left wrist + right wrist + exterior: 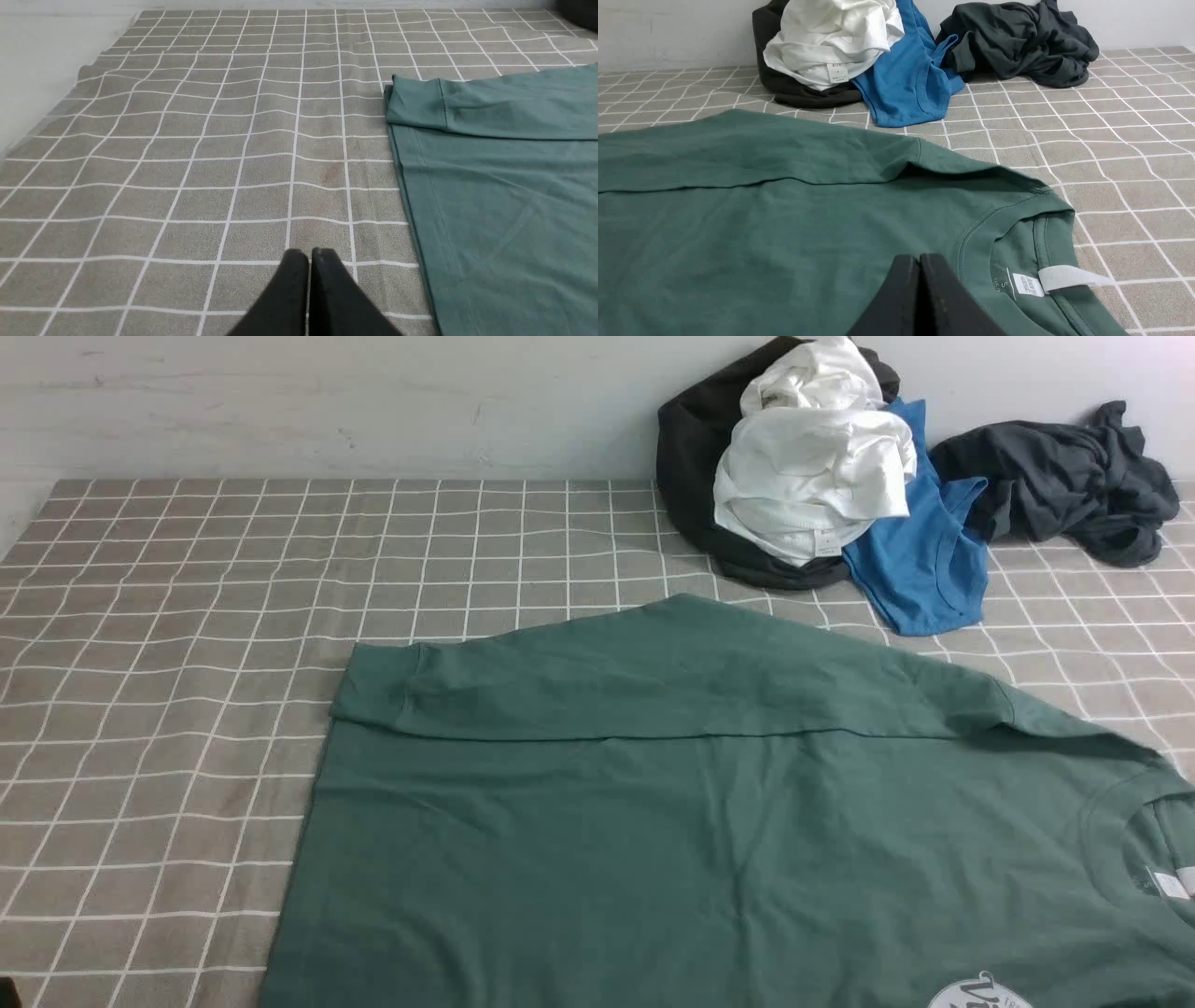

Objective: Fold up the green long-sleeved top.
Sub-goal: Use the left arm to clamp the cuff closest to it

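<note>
**Near.** My left gripper [308,254] has its jaws pressed together with nothing between them. It hangs over bare checked cloth [187,186], just off the hem edge of the green long-sleeved top [504,196]. I cannot tell whether the tips touch the cloth.

My right gripper [920,259] is likewise pressed together and empty. It sits over the top's body, just short of the ribbed collar [994,224] and the white neck label [1064,278]. Neither gripper shows in the front view.

**The top.** It lies flat and face-up on the cloth, filling the near part of the front view. Its long axis runs across me, with the hem toward my left arm and the collar toward my right arm. A piece of the round white chest print [980,989] shows at its near edge on the collar side.

**Far edge of the top.** One sleeve [653,681] lies folded along the body, parallel to the long axis, with its cuff [373,686] ending close to the hem. The other sleeve is out of frame, so I cannot tell how it lies.

**Beyond the top.** Just beyond its far edge, against the wall, there is a white garment [812,476] on a black one [686,439]. A bright blue garment [924,560] and a dark grey garment [1064,476] lie there too. None of these touches the top.

**Judgement.** The key relation is that each arm already stands at its own end of the long axis. The left arm is nearer the hem and the right arm is nearer the collar. A fold of hem toward collar would probably start from the left, and both grippers would need to open first.
</note>
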